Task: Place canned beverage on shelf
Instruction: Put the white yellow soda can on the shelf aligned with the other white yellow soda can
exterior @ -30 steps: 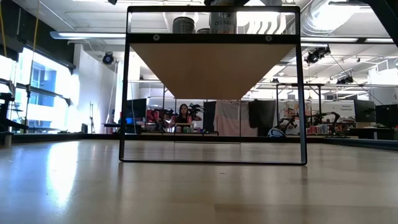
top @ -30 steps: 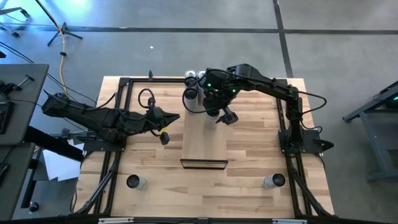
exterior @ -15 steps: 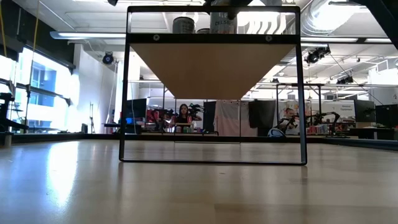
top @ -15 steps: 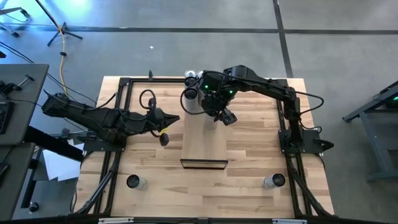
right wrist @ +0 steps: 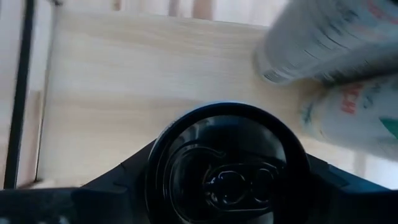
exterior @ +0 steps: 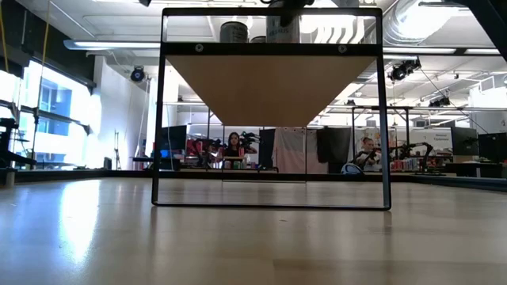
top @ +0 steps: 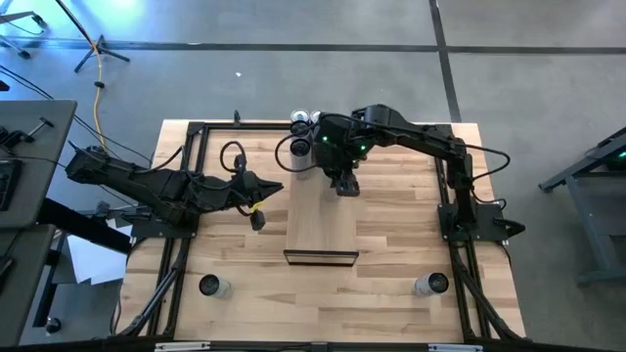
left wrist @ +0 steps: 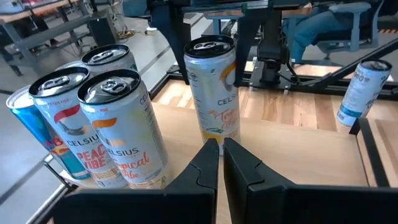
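The shelf (top: 323, 225) is a light wood board on a black frame, seen from below in the low view (exterior: 269, 87). A white Celsius can (left wrist: 212, 87) stands upright on its far part. My right gripper (top: 343, 180) comes down on that can and is shut on it, hiding it in the high view. The can's dark top (right wrist: 227, 168) fills the right wrist view. More cans (left wrist: 106, 118) stand bunched at the shelf's far end (top: 298, 147). My left gripper (left wrist: 221, 152) is shut and holds nothing. It hovers left of the shelf (top: 258, 207). My right gripper holds the can by its top end, one finger on either side of the rim (right wrist: 160, 146). The fingers (right wrist: 121, 177) point steeply down from above. The can is upright, and its base (left wrist: 215, 132) rests on the shelf board.
Two single cans stand on the tabletop near the front edge, one at the left (top: 210, 286) and one at the right (top: 430, 284). The shelf's near half (top: 321, 240) is bare wood. Black frame rails (top: 186, 225) run along both sides of the table.
My right gripper has rolled about its own axis above the can and shut on its top, staying over the same spot on the shelf. The can has stayed upright.
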Robot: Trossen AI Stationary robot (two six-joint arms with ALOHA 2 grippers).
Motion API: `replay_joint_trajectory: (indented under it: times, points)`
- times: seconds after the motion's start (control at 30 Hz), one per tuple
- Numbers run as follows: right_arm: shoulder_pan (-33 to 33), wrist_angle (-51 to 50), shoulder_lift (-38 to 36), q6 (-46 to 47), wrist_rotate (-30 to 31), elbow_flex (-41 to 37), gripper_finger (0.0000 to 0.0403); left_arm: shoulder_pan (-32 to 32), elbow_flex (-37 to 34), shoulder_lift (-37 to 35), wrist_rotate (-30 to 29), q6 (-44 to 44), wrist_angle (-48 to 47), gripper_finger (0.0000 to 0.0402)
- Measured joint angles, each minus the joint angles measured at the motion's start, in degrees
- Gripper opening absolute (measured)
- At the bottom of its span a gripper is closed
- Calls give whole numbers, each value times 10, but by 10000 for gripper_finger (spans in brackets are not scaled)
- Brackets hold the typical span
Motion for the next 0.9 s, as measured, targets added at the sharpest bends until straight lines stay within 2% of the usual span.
replay_joint_trajectory:
  times: [0.2, 0.43, 0.57, 0.8, 0.9]
  points:
    - [18, 15, 0, 89, 58, 0, 244, 0, 0, 0, 0, 27, 0, 0]
    - [30, 27, 1, 244, 131, -1, 244, 0, 0, 0, -1, 57, 0, 0]
    - [33, 23, 1, 331, 136, -1, 244, 0, 0, 0, 1, 60, -5, 0]
    - [56, 1, 1, 389, 177, -1, 246, 0, 0, 0, 18, 60, -37, 0]
    - [62, 1, 1, 392, 188, -1, 262, 0, 0, 0, 18, 60, -46, 0]
